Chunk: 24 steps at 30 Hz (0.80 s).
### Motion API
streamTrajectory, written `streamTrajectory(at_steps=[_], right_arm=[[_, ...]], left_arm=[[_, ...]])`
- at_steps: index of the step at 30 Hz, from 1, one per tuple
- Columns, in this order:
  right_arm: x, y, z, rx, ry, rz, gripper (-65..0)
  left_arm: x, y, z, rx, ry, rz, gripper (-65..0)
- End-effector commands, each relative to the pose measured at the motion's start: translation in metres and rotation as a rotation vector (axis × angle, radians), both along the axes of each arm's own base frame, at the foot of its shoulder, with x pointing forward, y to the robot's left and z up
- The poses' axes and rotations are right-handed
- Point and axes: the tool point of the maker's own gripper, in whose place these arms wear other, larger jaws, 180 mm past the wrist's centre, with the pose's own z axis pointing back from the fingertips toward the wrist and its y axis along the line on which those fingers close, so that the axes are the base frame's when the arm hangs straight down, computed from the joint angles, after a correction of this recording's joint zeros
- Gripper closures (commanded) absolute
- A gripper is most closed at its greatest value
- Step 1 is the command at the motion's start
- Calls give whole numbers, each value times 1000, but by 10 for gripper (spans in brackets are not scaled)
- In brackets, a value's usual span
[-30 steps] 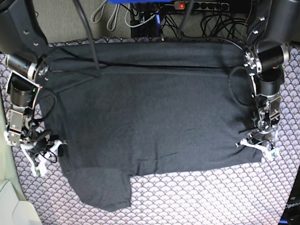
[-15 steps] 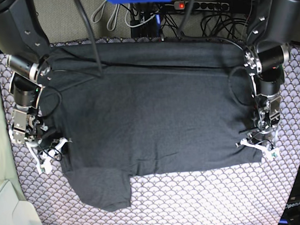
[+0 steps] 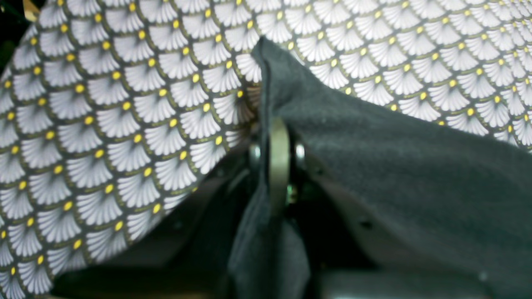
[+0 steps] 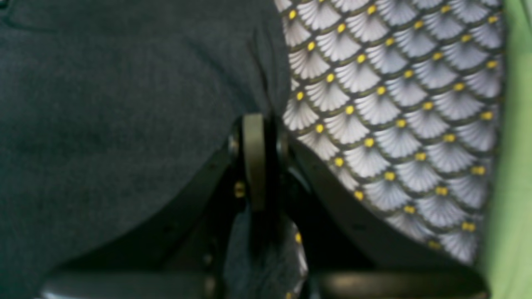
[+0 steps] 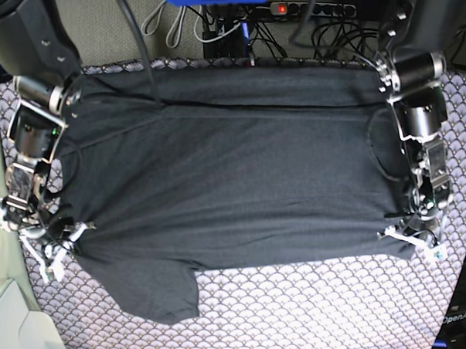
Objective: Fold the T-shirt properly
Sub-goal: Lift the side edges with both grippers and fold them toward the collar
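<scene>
Scallop-patterned cloth point(image 5: 301, 311) covers the table; both end effectors, left point(image 5: 412, 237) and right point(image 5: 57, 245), pinch the T-shirt point(image 5: 233, 182).

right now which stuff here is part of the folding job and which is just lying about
Part of the job:
- T-shirt, dark grey, spread out, its near part lifted
- left hand, shut on the shirt's edge
- right hand, shut on the opposite edge

Just lying about:
- patterned cloth under the shirt
- power strip and cables behind the table
</scene>
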Motion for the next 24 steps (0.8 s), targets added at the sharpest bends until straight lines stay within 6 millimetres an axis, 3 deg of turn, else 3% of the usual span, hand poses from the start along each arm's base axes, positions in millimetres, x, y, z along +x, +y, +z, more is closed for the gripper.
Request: streamTrajectory(at_steps=[1, 10, 18, 24], right_arm=[[11, -12, 27, -26, -76, -14, 0], [-26, -4, 19, -92, -88, 24, 0], [-55, -6, 24, -118, -93, 22, 0], [-75, -6, 22, -158, -82, 29, 0]], left_arm=[[10, 10, 25, 22, -65, 15, -4], [-7, 12, 31, 70, -96, 4, -4], [-26, 11, 34, 112, -101, -11, -4], [-44, 2, 40, 27, -85, -20, -4]])
